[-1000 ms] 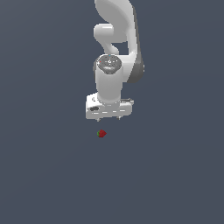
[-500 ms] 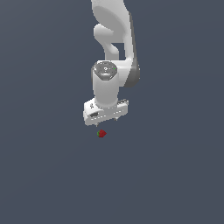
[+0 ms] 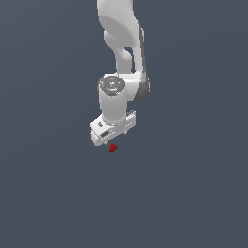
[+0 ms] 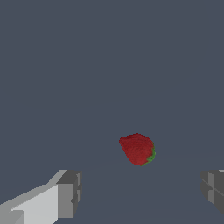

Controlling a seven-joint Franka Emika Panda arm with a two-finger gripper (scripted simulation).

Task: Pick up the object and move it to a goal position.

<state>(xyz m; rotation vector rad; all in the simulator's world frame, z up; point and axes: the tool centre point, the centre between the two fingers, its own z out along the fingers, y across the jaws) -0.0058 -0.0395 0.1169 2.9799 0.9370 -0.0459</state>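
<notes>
The object is a tiny red strawberry-shaped lump with a green tip, lying on the flat grey surface. In the wrist view the object shows red with green at one edge. My white gripper hangs right over it in the exterior view, its body nearly touching the lump's upper edge. In the wrist view the gripper is open: the two grey fingertips stand far apart, and the lump lies a little beyond the gap between them. Nothing is held.
The plain dark grey surface spreads all around. The white arm rises from the gripper toward the exterior view's top. No other object shows.
The gripper has come down toward the red lump and shifted slightly to the exterior view's left. The lump has stayed where it was.
</notes>
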